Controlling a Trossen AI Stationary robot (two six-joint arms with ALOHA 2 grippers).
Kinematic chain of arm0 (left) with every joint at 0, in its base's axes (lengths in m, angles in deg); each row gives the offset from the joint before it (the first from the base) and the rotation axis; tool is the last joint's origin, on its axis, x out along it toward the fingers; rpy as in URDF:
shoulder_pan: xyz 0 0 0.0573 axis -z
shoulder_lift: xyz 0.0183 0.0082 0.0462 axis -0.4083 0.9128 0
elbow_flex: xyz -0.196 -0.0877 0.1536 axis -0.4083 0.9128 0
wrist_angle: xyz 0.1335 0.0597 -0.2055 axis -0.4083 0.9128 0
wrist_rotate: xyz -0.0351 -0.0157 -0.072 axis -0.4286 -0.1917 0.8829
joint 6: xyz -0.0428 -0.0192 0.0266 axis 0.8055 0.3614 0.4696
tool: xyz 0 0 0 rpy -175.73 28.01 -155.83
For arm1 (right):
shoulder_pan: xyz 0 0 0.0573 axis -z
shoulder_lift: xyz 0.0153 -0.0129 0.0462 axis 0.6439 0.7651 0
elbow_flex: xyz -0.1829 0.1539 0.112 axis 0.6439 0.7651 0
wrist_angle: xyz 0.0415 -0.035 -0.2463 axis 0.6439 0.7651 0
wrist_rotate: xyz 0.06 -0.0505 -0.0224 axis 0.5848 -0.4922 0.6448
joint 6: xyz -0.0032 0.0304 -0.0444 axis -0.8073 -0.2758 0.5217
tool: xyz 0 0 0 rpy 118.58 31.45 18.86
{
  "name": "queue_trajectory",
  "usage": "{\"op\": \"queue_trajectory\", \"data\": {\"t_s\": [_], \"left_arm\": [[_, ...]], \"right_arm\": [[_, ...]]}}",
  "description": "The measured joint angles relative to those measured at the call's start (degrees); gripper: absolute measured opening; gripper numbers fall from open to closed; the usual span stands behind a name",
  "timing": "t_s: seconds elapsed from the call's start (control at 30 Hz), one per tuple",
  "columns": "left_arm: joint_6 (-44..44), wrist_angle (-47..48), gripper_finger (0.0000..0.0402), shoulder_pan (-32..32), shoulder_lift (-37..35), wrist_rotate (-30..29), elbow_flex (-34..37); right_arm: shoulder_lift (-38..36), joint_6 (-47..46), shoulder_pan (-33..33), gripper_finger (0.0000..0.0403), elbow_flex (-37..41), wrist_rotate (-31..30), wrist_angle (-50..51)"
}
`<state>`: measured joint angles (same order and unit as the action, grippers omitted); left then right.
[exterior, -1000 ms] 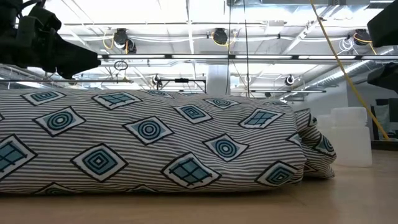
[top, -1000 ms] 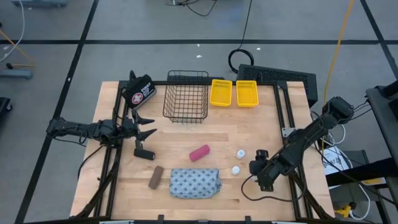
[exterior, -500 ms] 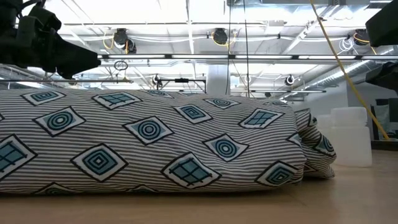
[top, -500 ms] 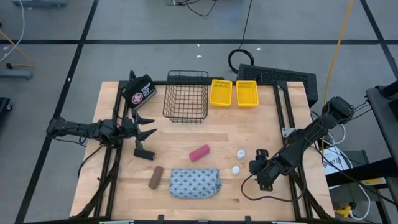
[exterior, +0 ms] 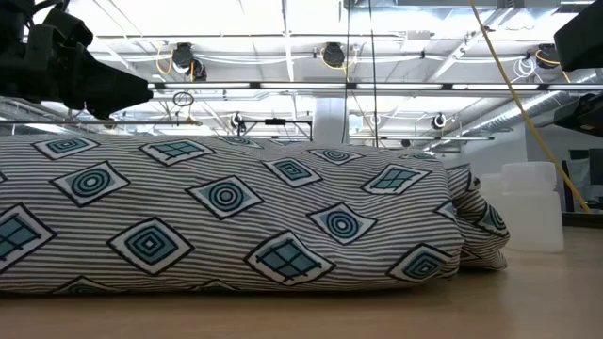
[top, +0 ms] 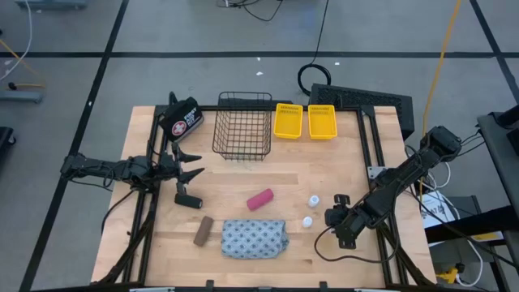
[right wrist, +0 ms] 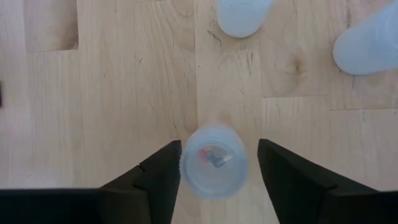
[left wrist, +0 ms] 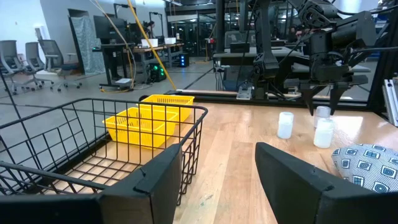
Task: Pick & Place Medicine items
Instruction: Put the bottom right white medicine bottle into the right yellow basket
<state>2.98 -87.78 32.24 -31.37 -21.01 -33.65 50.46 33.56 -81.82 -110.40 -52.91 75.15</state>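
Your low view is almost filled by the pouch (exterior: 226, 217); right of the pouch stand three white bottles (left wrist: 285, 124); the right gripper (right wrist: 214, 168), fingers spread, straddles one bottle (right wrist: 214, 163); the left gripper (top: 193, 165) waits spread beside the wire basket (top: 242, 126).

From my low camera the blue-grey patterned soft pouch (exterior: 226, 217) blocks nearly everything — one small white plastic bottle (exterior: 533, 207) peeks past it.
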Motion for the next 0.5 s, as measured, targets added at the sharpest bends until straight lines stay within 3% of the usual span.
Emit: {"op": "queue_trajectory", "data": {"t_s": [0.33, 0.5], "left_arm": [[0.00, 0.01, 0.0214, 0.00, 0.01, 0.00, 0.00], [0.00, -0.01, 0.0214, -0.02, 0.01, 0.00, 0.00]], "right_arm": [[-0.50, -0.28, 1.03, 0.0140, 0.00, 2.30, 0.00], [-2.25, -0.37, 1.96, 0.0136, 0.00, 3.26, 0.00]]}}
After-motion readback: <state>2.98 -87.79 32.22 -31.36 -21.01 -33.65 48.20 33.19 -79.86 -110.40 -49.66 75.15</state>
